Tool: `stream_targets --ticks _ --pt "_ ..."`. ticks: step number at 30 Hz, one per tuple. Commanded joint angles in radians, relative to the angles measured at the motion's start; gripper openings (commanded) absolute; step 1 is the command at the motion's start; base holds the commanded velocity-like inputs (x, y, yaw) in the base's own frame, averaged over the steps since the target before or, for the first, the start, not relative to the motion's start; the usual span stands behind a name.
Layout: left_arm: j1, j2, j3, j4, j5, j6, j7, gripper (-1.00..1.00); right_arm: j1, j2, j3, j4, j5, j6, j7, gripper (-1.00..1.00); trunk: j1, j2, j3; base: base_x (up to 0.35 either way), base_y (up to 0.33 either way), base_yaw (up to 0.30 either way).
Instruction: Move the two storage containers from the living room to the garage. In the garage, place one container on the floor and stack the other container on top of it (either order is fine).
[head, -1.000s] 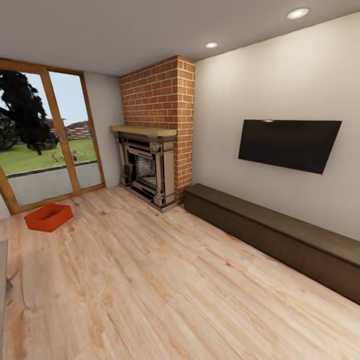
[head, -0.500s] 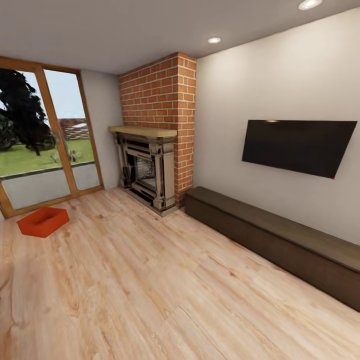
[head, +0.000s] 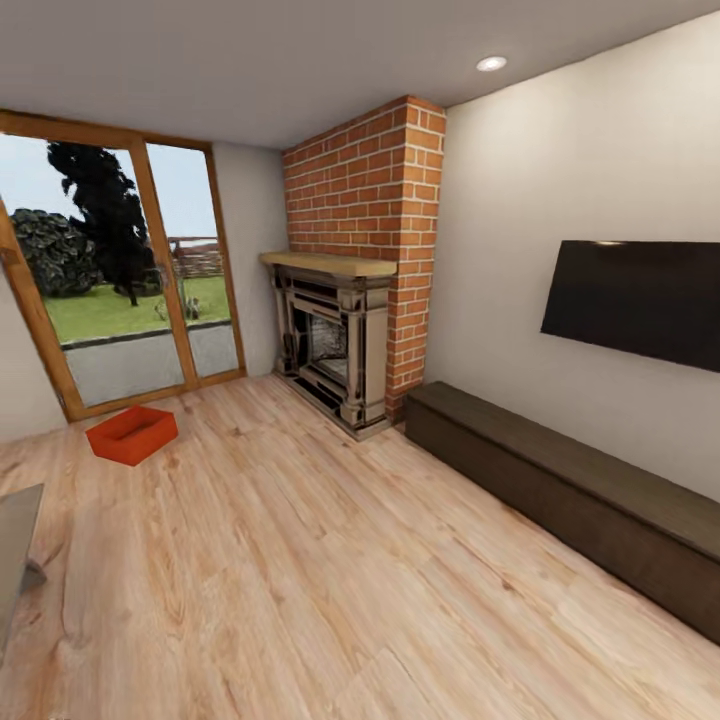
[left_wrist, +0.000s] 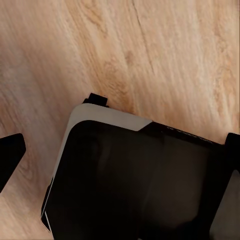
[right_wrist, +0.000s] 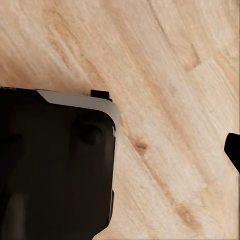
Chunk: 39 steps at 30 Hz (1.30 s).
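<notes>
One smooth red-orange storage container (head: 132, 434) sits on the light wood plank floor (head: 300, 580) near the wood-framed glass doors (head: 120, 280), left of the brick fireplace (head: 350, 300). No writing is legible. The right gripper's finger opening cannot be told from the wrist views.

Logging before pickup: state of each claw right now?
Left claw: fingertips sit at opposite picture edges, so open, holding nothing.
Right claw: cannot be told.
</notes>
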Motion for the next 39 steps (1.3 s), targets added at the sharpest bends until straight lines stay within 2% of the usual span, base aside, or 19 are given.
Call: stream_targets --ticks 1,39 --pt "-0.001 0.0 -0.008 0.0 0.008 0.0 0.004 1.0 -0.001 0.001 0.008 0.003 -0.009 -0.006 -0.001 1.0 0.001 -0.002 -0.002 0.322 0.0 0.273" --pt "-0.001 0.0 -0.008 0.0 0.008 0.0 0.004 1.0 -0.001 -0.001 0.008 0.003 -0.009 -0.006 -0.002 1.0 0.001 -0.002 -0.002 0.322 0.0 0.273"
